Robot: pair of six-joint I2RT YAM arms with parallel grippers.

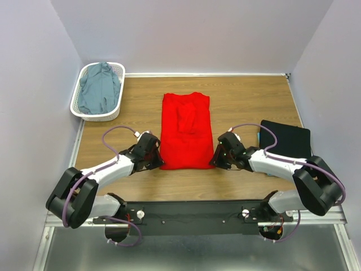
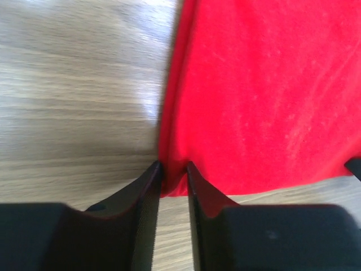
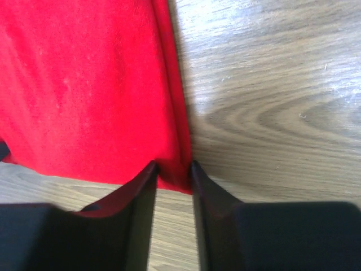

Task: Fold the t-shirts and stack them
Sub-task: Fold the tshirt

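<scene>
Left tool (image 2: 173, 169) and right tool (image 3: 172, 167) are each closing on a near corner of the bright red cloth t-shirt (image 1: 186, 135), which lies mid wooden table (image 1: 248, 101). Best to lift both evenly, carrying the hem taut toward the far edge.

T-shirts, three: red t-shirt (image 1: 186, 131), black t-shirt (image 1: 286, 139), grey-blue t-shirt (image 1: 100, 88). White basket (image 1: 79, 107): one. Tools, two: left tool (image 2: 174, 167), right tool (image 3: 172, 165). Bench (image 1: 242, 96): one.

Both arms are reaching inward, left end effector (image 2: 174, 165) and right end effector (image 3: 173, 164) each closing on a corner of the red t-shirt (image 1: 186, 132).
</scene>
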